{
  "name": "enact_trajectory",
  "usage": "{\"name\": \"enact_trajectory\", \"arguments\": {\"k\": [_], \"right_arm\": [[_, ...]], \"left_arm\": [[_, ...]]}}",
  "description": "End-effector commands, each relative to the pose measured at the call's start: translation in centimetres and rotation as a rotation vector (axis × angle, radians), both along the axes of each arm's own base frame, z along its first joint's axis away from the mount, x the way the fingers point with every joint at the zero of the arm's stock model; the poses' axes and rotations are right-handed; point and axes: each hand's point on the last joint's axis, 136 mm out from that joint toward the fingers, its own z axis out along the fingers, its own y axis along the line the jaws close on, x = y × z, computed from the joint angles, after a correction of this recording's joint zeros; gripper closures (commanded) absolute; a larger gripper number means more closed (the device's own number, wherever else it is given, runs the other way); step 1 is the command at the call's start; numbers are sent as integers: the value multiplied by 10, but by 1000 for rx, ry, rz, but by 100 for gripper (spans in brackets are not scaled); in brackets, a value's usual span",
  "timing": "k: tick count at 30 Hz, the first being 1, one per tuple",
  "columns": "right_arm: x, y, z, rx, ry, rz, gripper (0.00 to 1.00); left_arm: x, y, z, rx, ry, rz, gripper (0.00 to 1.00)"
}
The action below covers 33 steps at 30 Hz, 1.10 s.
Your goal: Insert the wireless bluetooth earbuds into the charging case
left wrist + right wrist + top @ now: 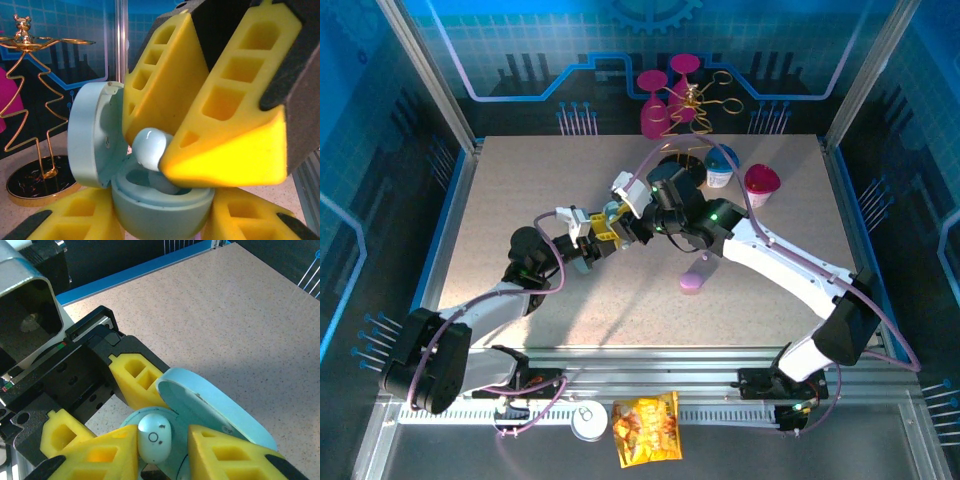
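On speckled tabletop (520, 200) | left claw (605, 240) clamps case (155, 200) | right claw (162, 450) opens around earbud (154, 437)

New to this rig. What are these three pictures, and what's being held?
Two robot arms bolted to a table. The overhead picture looks down on both; the other two come from cameras on each wrist. The left hand clamps a pale blue charging case with its lid flipped open. The right hand has a pale blue earbud between its yellow fingers, right over the case's opening. Also on the table: a lilac case, two small cups, pink glasses and a gold wire stand.
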Motion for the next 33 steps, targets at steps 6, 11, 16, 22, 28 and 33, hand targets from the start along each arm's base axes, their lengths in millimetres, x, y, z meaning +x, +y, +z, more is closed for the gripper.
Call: {"name": "enact_trajectory", "arguments": {"k": [6, 11, 16, 22, 28, 33], "right_arm": [[-2, -9, 11, -1, -29, -41, 62], [-1, -9, 17, 22, -44, -49, 58], [-2, -11, 24, 42, -52, -53, 58], [-7, -15, 38, 113, -69, -43, 54], [-6, -19, 43, 161, -50, -54, 53], [-4, -15, 41, 174, -9, -47, 61]], "left_arm": [[-8, 2, 22, -32, -97, -16, 83], [-8, 2, 21, -31, -95, -16, 83], [-7, 3, 21, -29, -97, -11, 83], [-6, 3, 19, -27, -94, -5, 83], [-6, 3, 19, -29, -94, -6, 83], [-6, 3, 18, -30, -94, -6, 83]]}}
